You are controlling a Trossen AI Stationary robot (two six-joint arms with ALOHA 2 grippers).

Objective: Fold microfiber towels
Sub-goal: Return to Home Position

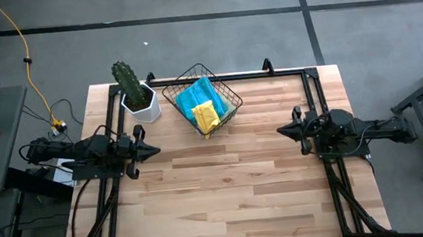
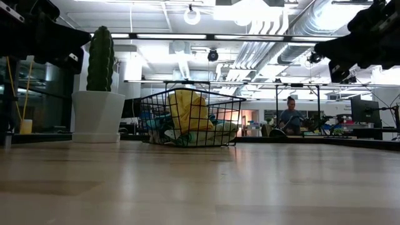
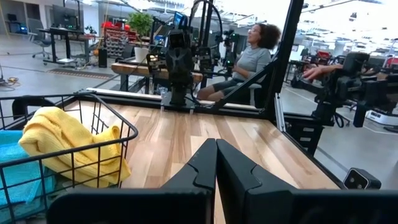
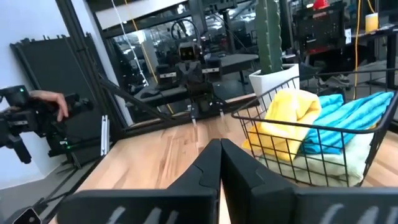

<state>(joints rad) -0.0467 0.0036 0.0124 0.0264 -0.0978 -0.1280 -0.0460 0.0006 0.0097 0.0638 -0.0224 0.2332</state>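
The microfiber towels lie heaped in a black wire basket (image 1: 202, 98) at the table's far middle: a yellow towel (image 1: 206, 116) on top, a teal-blue towel (image 1: 192, 98) beside it, a pale green towel (image 4: 323, 167) underneath. My left gripper (image 1: 157, 149) is shut and points level from the table's left side, well short of the basket. My right gripper (image 1: 280, 130) is shut and points level from the right side. Both hang above the wood, touching nothing. In the wrist views the shut fingers (image 3: 216, 163) (image 4: 220, 163) meet in a point.
A cactus in a white pot (image 1: 138, 96) stands left of the basket at the far edge. A black metal frame (image 1: 269, 72) runs along the table's far and side edges. Bare wooden tabletop (image 1: 227, 195) stretches between the arms and toward the near edge. People sit in the room beyond.
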